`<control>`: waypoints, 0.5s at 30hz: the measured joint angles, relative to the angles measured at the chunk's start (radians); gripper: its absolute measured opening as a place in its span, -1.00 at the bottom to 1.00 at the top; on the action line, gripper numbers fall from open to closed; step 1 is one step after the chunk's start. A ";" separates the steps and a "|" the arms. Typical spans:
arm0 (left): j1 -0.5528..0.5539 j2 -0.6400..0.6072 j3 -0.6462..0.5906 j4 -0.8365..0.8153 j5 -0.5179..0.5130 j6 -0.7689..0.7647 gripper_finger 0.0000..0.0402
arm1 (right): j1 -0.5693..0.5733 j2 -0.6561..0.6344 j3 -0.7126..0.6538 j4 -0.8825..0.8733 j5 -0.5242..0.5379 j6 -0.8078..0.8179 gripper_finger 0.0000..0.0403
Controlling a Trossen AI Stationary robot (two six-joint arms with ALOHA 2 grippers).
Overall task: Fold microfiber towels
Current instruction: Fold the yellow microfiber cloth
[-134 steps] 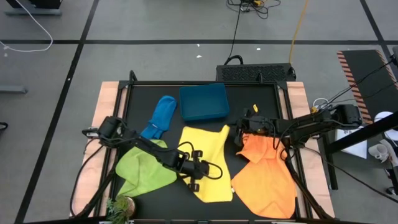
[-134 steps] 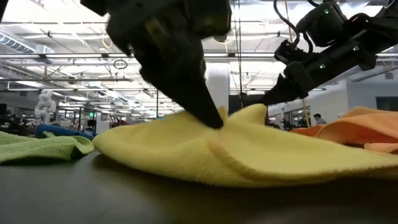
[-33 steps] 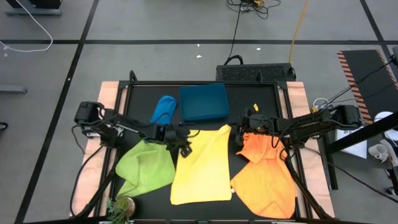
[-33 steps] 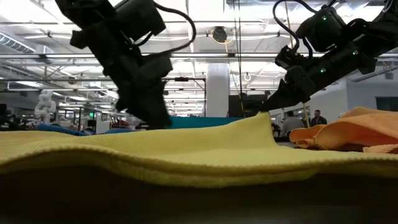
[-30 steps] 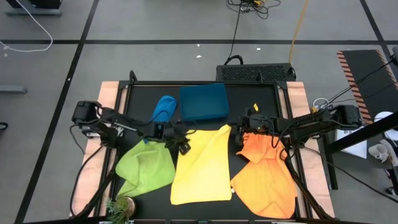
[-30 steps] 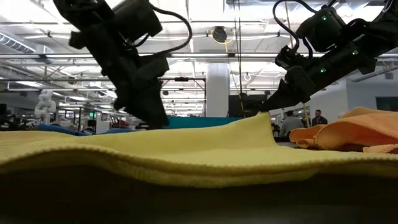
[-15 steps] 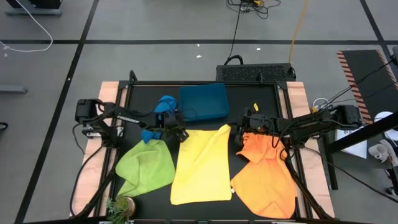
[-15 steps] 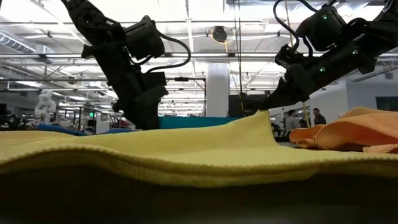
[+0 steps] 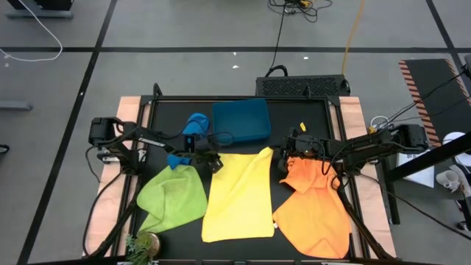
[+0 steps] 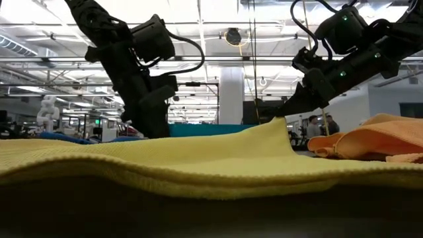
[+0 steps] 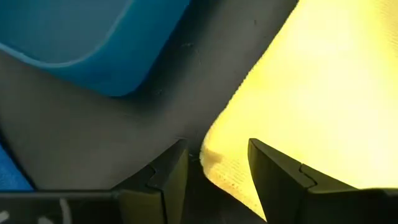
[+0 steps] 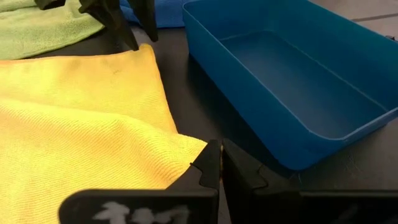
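Left gripper point(image 11: 211, 165) stands released, its two fingers parted and straddling the far left corner of the yellow towel point(image 9: 239, 195), which lies flat and spread on the table; nothing is held. Right gripper point(image 12: 221, 163) is clenched, its fingers pressed together on the towel's opposite far corner, which peaks upward under it in the low view. Judgement: the cloth is light, soft and limp, will sag and crease, and is best taken by pinching a corner or hem edge, both corners together for an even fold. Left arm reaches low across the table, wrist tipped down. Right arm extends inward from its side, gripper angled down. Just beyond the left gripper sits the bin point(image 9: 241, 121), with the blue towel point(image 9: 193, 125) beside it. The green towel point(image 9: 173, 195) lies alongside the yellow; the orange towel lies behind the right gripper.
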 joint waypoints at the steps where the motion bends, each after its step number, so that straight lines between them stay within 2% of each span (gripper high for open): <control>1: 0.000 0.008 0.000 -0.002 -0.013 -0.004 -0.15 | 0.000 0.000 0.000 0.000 0.000 -0.001 -1.00; 5: 0.006 0.034 -0.001 -0.009 -0.048 -0.011 -0.15 | 0.000 0.000 0.000 0.000 0.000 -0.001 -1.00; 10: 0.010 0.081 0.002 0.034 -0.031 -0.023 -0.18 | 0.000 0.000 0.000 0.001 0.000 -0.001 -1.00; 12: 0.007 0.085 0.002 0.039 -0.033 -0.014 -0.25 | 0.000 0.000 0.000 0.001 0.000 -0.001 -1.00; 15: 0.002 0.086 0.002 0.047 -0.033 -0.011 -0.46 | 0.000 0.000 0.000 -0.001 0.001 -0.005 -1.00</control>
